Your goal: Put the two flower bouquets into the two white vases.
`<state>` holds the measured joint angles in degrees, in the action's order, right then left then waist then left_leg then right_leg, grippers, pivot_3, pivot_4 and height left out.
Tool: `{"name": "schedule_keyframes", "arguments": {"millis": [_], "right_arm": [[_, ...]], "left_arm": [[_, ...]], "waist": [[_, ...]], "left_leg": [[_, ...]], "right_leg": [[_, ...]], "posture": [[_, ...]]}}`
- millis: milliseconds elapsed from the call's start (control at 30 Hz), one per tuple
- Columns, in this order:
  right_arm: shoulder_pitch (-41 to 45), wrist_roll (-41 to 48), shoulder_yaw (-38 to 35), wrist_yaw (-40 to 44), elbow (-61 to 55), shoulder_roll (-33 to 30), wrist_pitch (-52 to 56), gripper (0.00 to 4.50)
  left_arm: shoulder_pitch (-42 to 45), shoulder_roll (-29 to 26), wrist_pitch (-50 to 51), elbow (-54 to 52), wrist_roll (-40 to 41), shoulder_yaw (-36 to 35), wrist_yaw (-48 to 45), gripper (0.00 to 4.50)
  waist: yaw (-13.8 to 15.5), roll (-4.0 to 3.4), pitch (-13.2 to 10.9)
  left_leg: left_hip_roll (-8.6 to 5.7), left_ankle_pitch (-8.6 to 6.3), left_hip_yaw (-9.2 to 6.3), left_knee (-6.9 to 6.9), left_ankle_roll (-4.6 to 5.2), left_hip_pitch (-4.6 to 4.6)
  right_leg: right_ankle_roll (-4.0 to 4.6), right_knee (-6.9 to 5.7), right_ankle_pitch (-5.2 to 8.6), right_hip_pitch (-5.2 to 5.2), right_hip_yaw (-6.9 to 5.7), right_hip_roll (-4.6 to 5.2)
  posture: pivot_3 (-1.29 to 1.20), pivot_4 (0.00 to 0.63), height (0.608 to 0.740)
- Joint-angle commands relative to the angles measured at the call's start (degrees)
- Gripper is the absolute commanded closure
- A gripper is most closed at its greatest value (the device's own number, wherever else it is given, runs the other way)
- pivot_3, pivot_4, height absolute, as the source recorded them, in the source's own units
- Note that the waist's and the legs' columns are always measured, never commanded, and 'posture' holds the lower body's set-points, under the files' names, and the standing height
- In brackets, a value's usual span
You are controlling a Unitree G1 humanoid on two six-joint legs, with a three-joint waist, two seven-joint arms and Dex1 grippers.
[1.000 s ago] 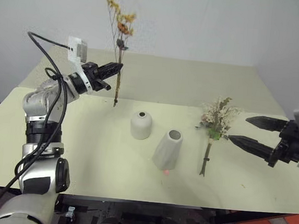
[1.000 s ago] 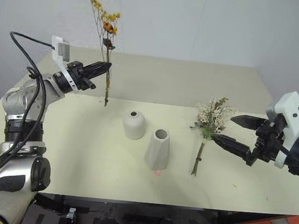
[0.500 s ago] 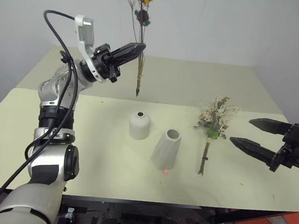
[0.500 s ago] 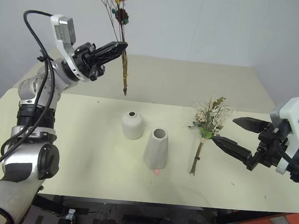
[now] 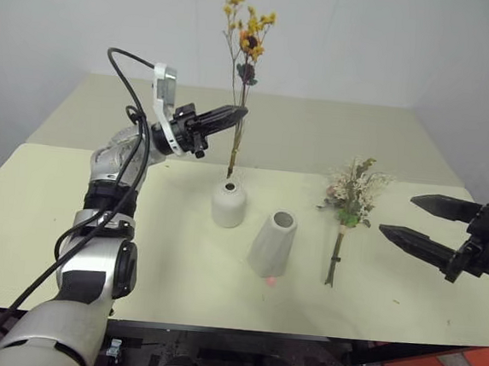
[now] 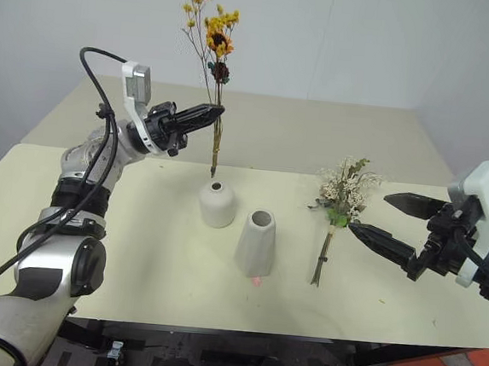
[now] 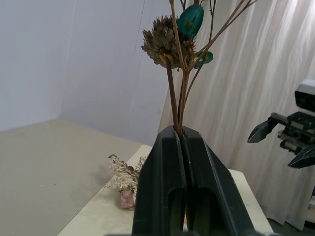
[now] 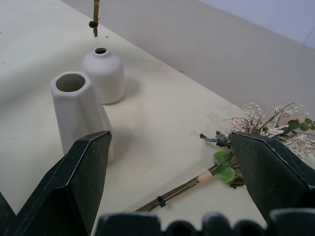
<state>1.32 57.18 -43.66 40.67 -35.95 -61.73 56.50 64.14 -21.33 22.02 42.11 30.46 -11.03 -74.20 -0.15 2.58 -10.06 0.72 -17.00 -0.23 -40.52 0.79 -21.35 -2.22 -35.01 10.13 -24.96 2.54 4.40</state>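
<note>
A: Where is the sparse bunch [image 5: 241, 71] relative to its target?

B: The left gripper [image 5: 233, 113] is clenched on its thin brown stems, partway up. The stems hang close to upright, blooms at the top, and the cut ends sit just above the small hole of the short rounded vase [image 5: 229, 204]. In the right wrist view the stem tips [image 8: 95, 22] hang over the mouth, a touch behind it, not yet inside.

A: So the axis that matters?

B: The vertical one. My judgement: the stems go straight down along their own length, after a small nudge towards the robot to centre the tips over the hole. The hole is tiny, so sideways error is the risk.

A: And the other side?

B: The right gripper [image 6: 391, 221] is spread wide and grasps nothing, hovering over the bench [image 5: 136, 251]. The bushy bunch [image 5: 350, 205] lies flat just to its left, stems pointing towards the robot. The faceted vase [image 5: 273, 242] stands between that bunch and the rounded vase. The right arm is plainly the nearer one for it.
</note>
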Motion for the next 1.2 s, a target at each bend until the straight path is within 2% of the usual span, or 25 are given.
{"name": "schedule_keyframes", "arguments": {"millis": [33, 800, 1167, 1200], "right_arm": [[-0.06, 0.74, -2.88, -0.85, -1.37, -0.72, 0.4, 0.0], [-1.05, 2.23, -5.84, -1.8, -2.32, -2.2, 2.17, 0.0], [-1.5, 2.28, -5.31, -1.78, -2.34, -2.39, 1.73, 0.0], [-1.54, 2.28, -5.23, -1.75, -2.38, -2.39, 1.72, 0.0]], "left_arm": [[-0.35, 0.32, -1.75, -0.07, -0.83, 0.48, -0.3, 4.44], [-3.02, 3.0, -7.07, 4.87, -4.42, 0.86, 1.16, 4.44], [-3.95, 2.19, -5.53, 4.23, -6.9, 2.57, 1.73, 4.44], [-4.11, 1.81, -4.74, 3.8, -7.56, 3.36, 1.77, 4.25]], "waist": [[-0.03, 0.0, 0.0], [0.11, 0.0, 0.0], [0.14, 0.0, 0.0], [0.13, 0.0, 0.0]], "left_leg": [[0.0, 0.0, 0.0, 0.0, 0.0, 0.01], [0.0, 0.0, 0.0, 0.0, 0.0, 0.0], [0.0, 0.0, 0.0, 0.0, 0.0, 0.0], [0.0, 0.0, 0.0, 0.0, 0.0, 0.0]], "right_leg": [[0.0, -0.01, 0.0, 0.0, 0.01, 0.0], [0.0, 0.0, 0.0, 0.0, 0.0, 0.0], [-0.01, 0.01, 0.0, 0.0, 0.0, 0.0], [-0.01, 0.0, 0.0, 0.0, 0.0, 0.0]], "posture": [[0.0, 0.15, 0.74], [0.0, 0.15, 0.74], [0.0, 0.15, 0.74], [0.0, 0.15, 0.74]]}}
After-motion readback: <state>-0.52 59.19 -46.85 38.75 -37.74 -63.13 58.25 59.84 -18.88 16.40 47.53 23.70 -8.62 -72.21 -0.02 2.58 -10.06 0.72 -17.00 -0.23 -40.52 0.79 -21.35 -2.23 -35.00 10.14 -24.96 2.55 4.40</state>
